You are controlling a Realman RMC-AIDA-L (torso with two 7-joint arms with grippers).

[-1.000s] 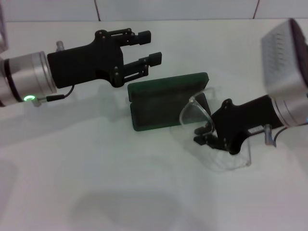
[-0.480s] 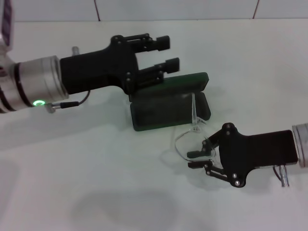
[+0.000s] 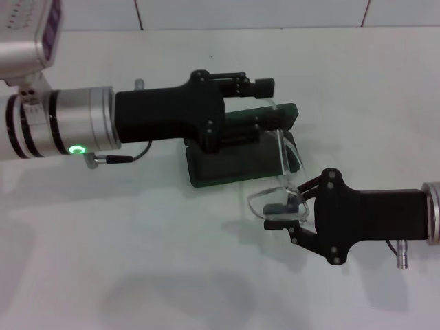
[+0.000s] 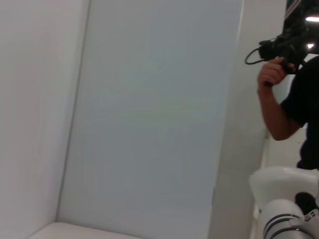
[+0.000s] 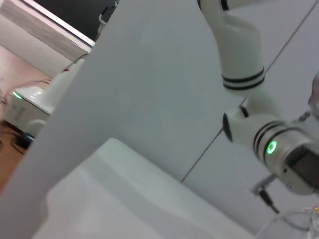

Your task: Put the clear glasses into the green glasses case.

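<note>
Your green glasses case (image 3: 234, 148) lies open on the white tabletop (image 3: 137, 261), its lid tipped back toward the far wall and its dark lined tray facing up. The visible part of the tray holds nothing that rests flat in it; only one clear arm of the clear glasses (image 3: 282, 182) reaches over the tray's right end, and much of the case is hidden under your left arm.

Your left gripper (image 3: 265, 103) is stretched out over the case, coming in from the left side of the head view. Its fingers (image 3: 263, 86) are spread apart, one above the lid's far edge and the other down by the lid's front face, with nothing gripped between them.

Your right gripper (image 3: 278, 216) sits just in front of the case's right end, well above the tabletop. Its fingers are pinching the lens end of the clear glasses, which hang tilted, front edge clear of the tabletop and the arm rising up toward the case.

Your left wrist view shows only a wall, a person (image 4: 294, 94) holding a camera and part of a white robot arm. Your right wrist view shows the left arm and a sliver of clear plastic at the corner.
</note>
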